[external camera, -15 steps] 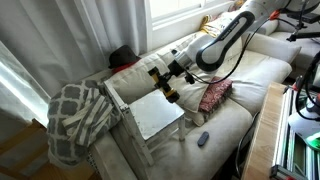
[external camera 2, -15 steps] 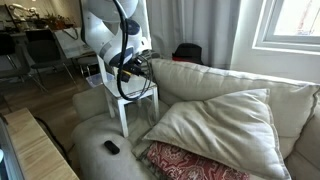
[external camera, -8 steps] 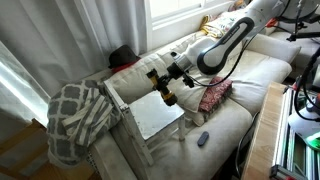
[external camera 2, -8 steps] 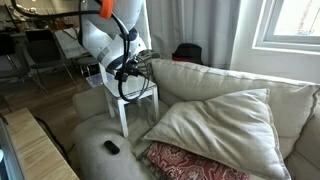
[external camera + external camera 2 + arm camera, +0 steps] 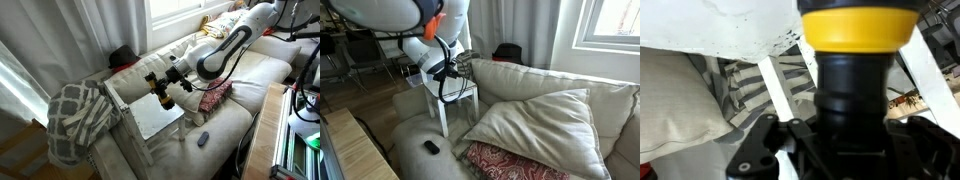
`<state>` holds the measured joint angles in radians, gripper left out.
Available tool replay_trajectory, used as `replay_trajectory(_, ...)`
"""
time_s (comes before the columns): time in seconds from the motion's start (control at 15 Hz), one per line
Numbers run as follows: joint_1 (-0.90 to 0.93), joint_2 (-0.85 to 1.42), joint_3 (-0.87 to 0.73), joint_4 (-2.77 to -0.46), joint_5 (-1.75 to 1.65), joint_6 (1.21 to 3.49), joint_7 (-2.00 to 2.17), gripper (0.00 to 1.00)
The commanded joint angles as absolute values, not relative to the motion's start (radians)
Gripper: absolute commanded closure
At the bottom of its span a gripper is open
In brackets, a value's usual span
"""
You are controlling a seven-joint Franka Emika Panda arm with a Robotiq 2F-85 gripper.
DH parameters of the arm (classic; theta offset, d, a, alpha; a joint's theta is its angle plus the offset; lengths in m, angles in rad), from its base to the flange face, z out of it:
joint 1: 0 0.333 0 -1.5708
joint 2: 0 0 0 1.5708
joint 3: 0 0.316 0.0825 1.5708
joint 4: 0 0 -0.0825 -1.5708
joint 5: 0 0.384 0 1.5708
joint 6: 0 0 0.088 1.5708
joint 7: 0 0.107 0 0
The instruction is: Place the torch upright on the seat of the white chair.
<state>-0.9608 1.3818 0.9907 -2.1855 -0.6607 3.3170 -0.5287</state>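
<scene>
In an exterior view my pincer (image 5: 158,86) is clamped on the torch (image 5: 163,97), right over the white chair (image 5: 148,122) seat. In an exterior view the arm (image 5: 425,48) hides it. Wrist view: torch (image 5: 855,90) fills the frame, amber end up

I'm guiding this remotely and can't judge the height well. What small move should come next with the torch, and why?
Probably a slow, straight descent. The gripper is shut on the torch, which in an exterior view hangs over the seat of the white chair, seemingly with a gap beneath it. Open only once it stands on the seat.
</scene>
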Motion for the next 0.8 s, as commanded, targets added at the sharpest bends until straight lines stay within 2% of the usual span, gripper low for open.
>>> replay_trajectory(0.0, -0.994, 1.572, 1.03, -2.136, -0.802, 3.333, -0.612, 0.98)
replay_trajectory(0.07, -0.998, 1.604, 1.034, -2.127, -0.811, 3.328, -0.656, 0.98)
replay_trajectory(0.13, -0.967, 1.488, 1.022, -2.215, -0.821, 3.422, -0.583, 0.98)
replay_trajectory(0.33, -0.948, 1.505, 1.011, -2.222, -0.957, 3.52, -0.566, 0.98)
replay_trajectory(0.73, -0.881, 1.499, 0.895, -2.117, -1.204, 3.586, -0.456, 0.98)
